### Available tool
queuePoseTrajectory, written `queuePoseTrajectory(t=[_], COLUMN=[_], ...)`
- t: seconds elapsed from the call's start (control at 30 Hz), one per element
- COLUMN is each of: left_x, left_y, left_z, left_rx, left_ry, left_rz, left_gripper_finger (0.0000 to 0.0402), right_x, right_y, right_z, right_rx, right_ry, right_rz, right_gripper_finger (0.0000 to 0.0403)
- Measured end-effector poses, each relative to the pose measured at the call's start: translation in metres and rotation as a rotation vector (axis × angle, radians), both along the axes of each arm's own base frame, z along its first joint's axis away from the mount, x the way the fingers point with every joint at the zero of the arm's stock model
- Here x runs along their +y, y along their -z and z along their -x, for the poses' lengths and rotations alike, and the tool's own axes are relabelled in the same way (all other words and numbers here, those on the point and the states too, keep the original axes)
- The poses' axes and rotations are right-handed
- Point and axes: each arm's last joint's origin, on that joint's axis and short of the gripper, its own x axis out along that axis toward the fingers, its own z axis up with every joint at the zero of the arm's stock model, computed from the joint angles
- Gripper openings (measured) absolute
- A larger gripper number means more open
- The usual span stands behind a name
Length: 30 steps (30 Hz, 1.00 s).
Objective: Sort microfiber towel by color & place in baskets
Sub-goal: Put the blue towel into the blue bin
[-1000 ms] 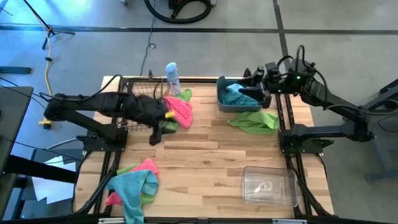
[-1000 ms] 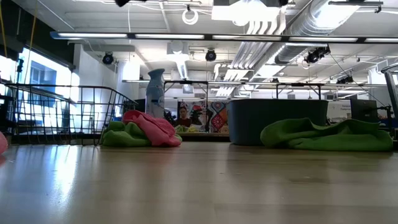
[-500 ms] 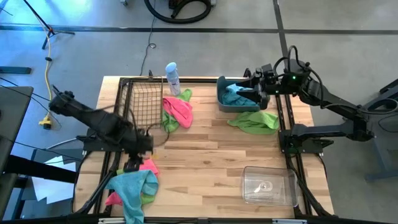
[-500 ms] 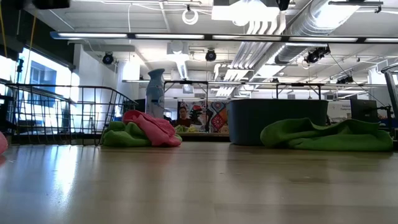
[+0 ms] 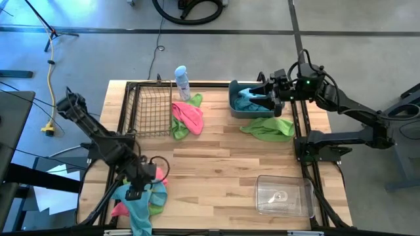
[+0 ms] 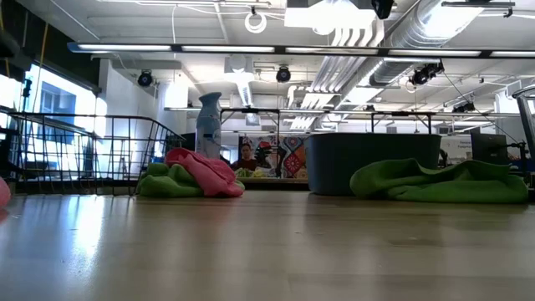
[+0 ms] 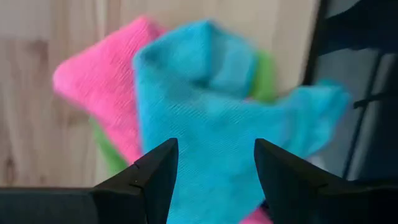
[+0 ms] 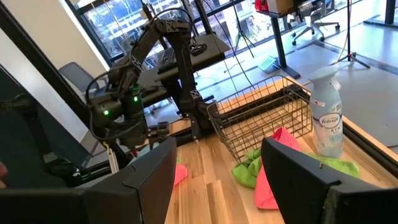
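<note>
The heap of fuzzy microfiber towels (image 5: 139, 196) at the near left corner of the light wooden slatted table (image 5: 216, 164) has a light teal-blue cloth (image 7: 211, 118) lying over a pink cloth (image 7: 102, 87), with a lime green edge (image 7: 264, 74) showing beneath. The left gripper (image 5: 134, 189) hangs right over this heap, its fingers spread apart and holding nothing, so the step in hand looks like a pick from this pile. The next move probably calls for lowering onto the teal-blue cloth on top and pinching it alone, without dragging the pink one along. A second mixed bunch, a pink towel (image 5: 188, 117) on a lime green towel (image 5: 178, 127), lies just beside the black wire-mesh basket (image 5: 149, 111), which appears to hold nothing. A loose lime green cloth (image 5: 269, 128) lies against the near side of the grey-blue plastic tub (image 5: 235, 108), and that tub holds a teal-blue towel (image 5: 248, 99). The right gripper (image 5: 266, 92) hovers at the tub, fingers parted and empty. The clear plastic box (image 5: 283, 195) at the near right holds no cloth. A white-and-blue spray bottle (image 5: 182, 81) stands at the far edge beside the wire basket.
</note>
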Motion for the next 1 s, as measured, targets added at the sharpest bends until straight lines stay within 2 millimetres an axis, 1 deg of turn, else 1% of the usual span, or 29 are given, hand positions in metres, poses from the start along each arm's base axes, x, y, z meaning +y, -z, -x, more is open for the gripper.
queuePoseTrajectory(t=[0.1,0.3,0.5,0.67,0.9,1.0], left_x=[0.000,0.000,-0.002,-0.003,-0.003,-0.004], left_y=[0.010,0.020,0.035,0.049,0.051,0.051], left_z=[0.006,0.013,0.020,0.022,0.021,0.021], left_rx=[0.009,-0.039,0.015,-0.003,-0.014,-0.025], left_ry=[-0.035,-0.042,-0.046,-0.046,-0.051,-0.045], left_rz=[-0.049,-0.141,-0.106,-0.075,-0.075,-0.064], left_gripper_finger=[0.0200,0.0200,0.0200,0.0200,0.0198,0.0174], right_x=[0.000,-0.001,-0.001,0.000,0.000,0.000], right_y=[0.000,0.000,0.002,0.004,0.004,0.004], right_z=[0.000,0.000,0.000,0.001,0.001,0.001], right_rx=[0.000,0.002,0.024,0.036,0.036,0.037], right_ry=[0.002,0.024,0.024,0.024,0.024,0.024], right_rz=[0.000,0.004,-0.007,-0.012,-0.012,-0.012], right_gripper_finger=[0.0231,0.0231,0.0231,0.0231,0.0231,0.0231])
